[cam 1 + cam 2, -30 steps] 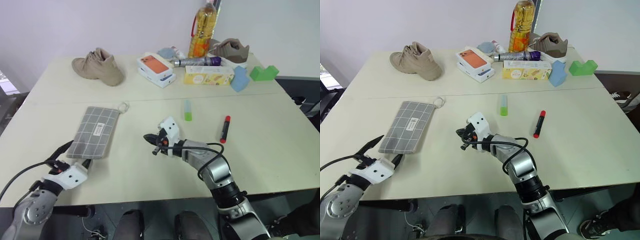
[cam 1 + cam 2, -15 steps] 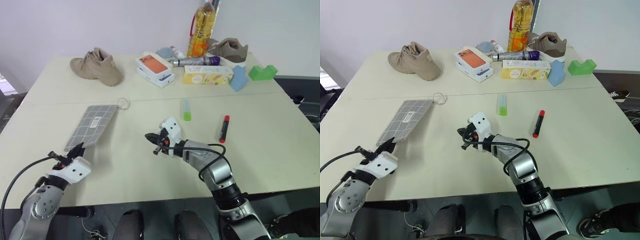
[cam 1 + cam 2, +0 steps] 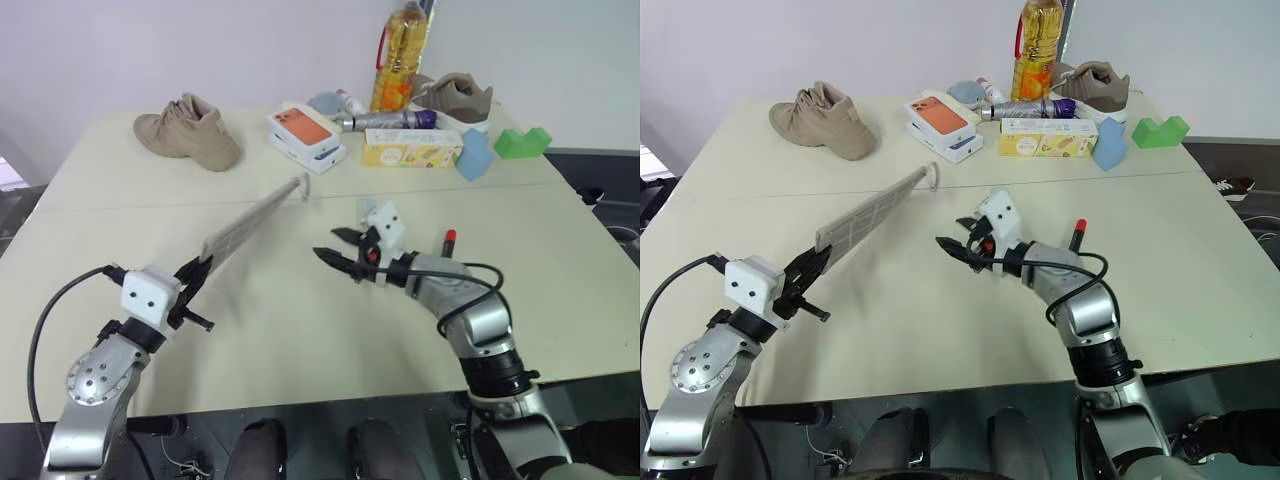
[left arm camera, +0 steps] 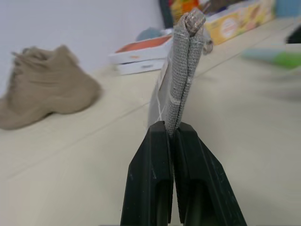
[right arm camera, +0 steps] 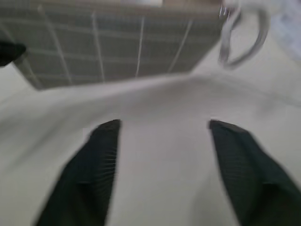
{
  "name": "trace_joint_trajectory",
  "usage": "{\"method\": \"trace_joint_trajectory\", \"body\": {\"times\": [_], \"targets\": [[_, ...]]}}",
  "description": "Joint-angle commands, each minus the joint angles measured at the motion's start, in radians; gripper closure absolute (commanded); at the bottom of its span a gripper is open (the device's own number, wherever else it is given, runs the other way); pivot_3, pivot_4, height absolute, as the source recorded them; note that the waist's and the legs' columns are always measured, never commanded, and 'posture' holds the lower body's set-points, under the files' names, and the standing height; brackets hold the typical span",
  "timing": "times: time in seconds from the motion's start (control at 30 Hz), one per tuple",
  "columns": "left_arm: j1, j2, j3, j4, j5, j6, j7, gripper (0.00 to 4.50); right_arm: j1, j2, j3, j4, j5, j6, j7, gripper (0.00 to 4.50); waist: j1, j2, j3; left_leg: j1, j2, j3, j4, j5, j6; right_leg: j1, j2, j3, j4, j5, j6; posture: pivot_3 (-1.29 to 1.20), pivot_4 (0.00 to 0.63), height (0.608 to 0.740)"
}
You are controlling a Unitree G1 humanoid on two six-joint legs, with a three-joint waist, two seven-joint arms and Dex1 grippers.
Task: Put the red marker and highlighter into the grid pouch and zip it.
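Note:
My left gripper (image 3: pixel 195 275) is shut on the near end of the grey grid pouch (image 3: pixel 252 213) and holds it off the table, turned on edge. In the left wrist view the fingers (image 4: pixel 155 169) pinch the pouch (image 4: pixel 186 70). My right gripper (image 3: pixel 328 243) stands open just right of the pouch, nothing between its fingers (image 5: pixel 101 160); the grid fabric (image 5: pixel 117 47) and ring pull (image 5: pixel 240 35) lie ahead of it. The red marker (image 3: pixel 1078 232) lies on the table, partly hidden behind my right arm. A blurred pale-green shape, the highlighter (image 4: pixel 277 57), lies beyond the pouch.
Along the table's far side stand a beige shoe (image 3: pixel 190 130), a phone box (image 3: pixel 310 135), an oil bottle (image 3: pixel 400 50), a yellow box (image 3: pixel 412 150), a grey-purple tube (image 3: pixel 390 122), a blue block (image 3: pixel 478 155), a green block (image 3: pixel 525 143) and a second shoe (image 3: pixel 455 97).
My left gripper shut on the pouch's near end, lifted it off the table and rolled it on edge. My right gripper rose, moved right and opened.

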Motion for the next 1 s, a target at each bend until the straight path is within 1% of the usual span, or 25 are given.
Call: {"method": "trace_joint_trajectory", "body": {"times": [0.03, 0.17, 0.27, 0.53, 0.57, 0.63, 0.87, 0.93, 1.0], "targets": [[-0.013, 0.018, 0.011, -0.058, -0.064, 0.05, -0.03, 4.5, -0.046, -0.009, -0.035, -0.006, 0.0, -0.023, -0.02, 0.06, -0.002, 0.0, 0.0, 0.0, 0.0, 0.0, 0.0, 0.0, 0.0, 0.0, 0.0, 0.0, 0.0, 0.0, 0.0, 0.0, 0.15, 0.74], [-0.022, 0.023, 0.006, -0.071, -0.086, 0.078, -0.054, 4.5, -0.088, 0.006, -0.042, 0.038, -0.04, -0.025, -0.097, 0.06, 0.0, 0.0, 0.0, 0.001, 0.0, 0.0, 0.0, 0.0, -0.001, 0.0, 0.001, 0.001, 0.0, 0.0, 0.0, 0.0, 0.15, 0.74], [-0.021, 0.026, -0.005, -0.081, -0.094, 0.089, -0.076, 4.5, -0.125, 0.039, -0.057, 0.079, -0.04, -0.002, -0.151, 0.06, 0.0, 0.0, 0.0, 0.0, 0.0, 0.001, 0.0, 0.001, -0.001, 0.0, 0.001, 0.002, 0.0, 0.0, 0.0, 0.0, 0.15, 0.74], [-0.017, 0.026, -0.024, -0.105, -0.099, 0.111, -0.109, 4.5, -0.163, 0.09, -0.045, 0.139, -0.04, 0.011, -0.197, 0.06, 0.0, 0.0, 0.0, 0.0, 0.0, 0.001, 0.0, 0.001, -0.001, -0.001, 0.001, 0.002, 0.0, 0.0, 0.0, 0.0, 0.15, 0.74], [-0.016, 0.025, -0.026, -0.108, -0.098, 0.112, -0.11, 4.5, -0.169, 0.096, -0.041, 0.151, -0.042, 0.011, -0.199, 0.29, 0.0, 0.0, 0.0, 0.0, 0.0, 0.001, 0.0, 0.001, -0.001, -0.001, 0.001, 0.002, 0.0, 0.0, 0.0, 0.0, 0.15, 0.74], [-0.016, 0.024, -0.029, -0.112, -0.095, 0.114, -0.109, 4.5, -0.175, 0.101, -0.038, 0.165, -0.042, 0.014, -0.198, 0.91, 0.0, 0.0, 0.0, 0.0, 0.0, 0.001, 0.0, 0.001, -0.001, -0.001, 0.001, 0.002, 0.0, 0.0, 0.0, 0.0, 0.15, 0.74], [-0.015, 0.025, -0.03, -0.112, -0.066, 0.118, -0.095, 4.5, -0.175, 0.101, -0.031, 0.16, -0.038, 0.016, -0.186, 4.46, 0.0, 0.0, 0.0, 0.0, 0.0, 0.001, 0.0, 0.001, -0.001, -0.001, 0.001, 0.002, 0.0, 0.0, 0.0, 0.0, 0.15, 0.74], [-0.018, 0.021, -0.031, -0.106, -0.058, 0.119, -0.087, 4.5, -0.171, 0.095, -0.022, 0.149, -0.043, 0.019, -0.18, 4.46, 0.0, 0.0, 0.0, 0.0, 0.0, 0.002, 0.0, 0.001, -0.001, -0.001, 0.001, 0.002, 0.0, 0.0, 0.0, 0.0, 0.15, 0.74], [-0.025, 0.014, -0.038, -0.091, -0.024, 0.107, -0.067, 4.5, -0.152, 0.058, 0.036, 0.102, -0.072, 0.019, -0.142, 4.46, 0.0, 0.0, 0.0, 0.0, 0.0, 0.001, 0.0, 0.001, -0.001, -0.001, 0.001, 0.003, 0.0, 0.0, 0.0, 0.0, 0.15, 0.74]]}}
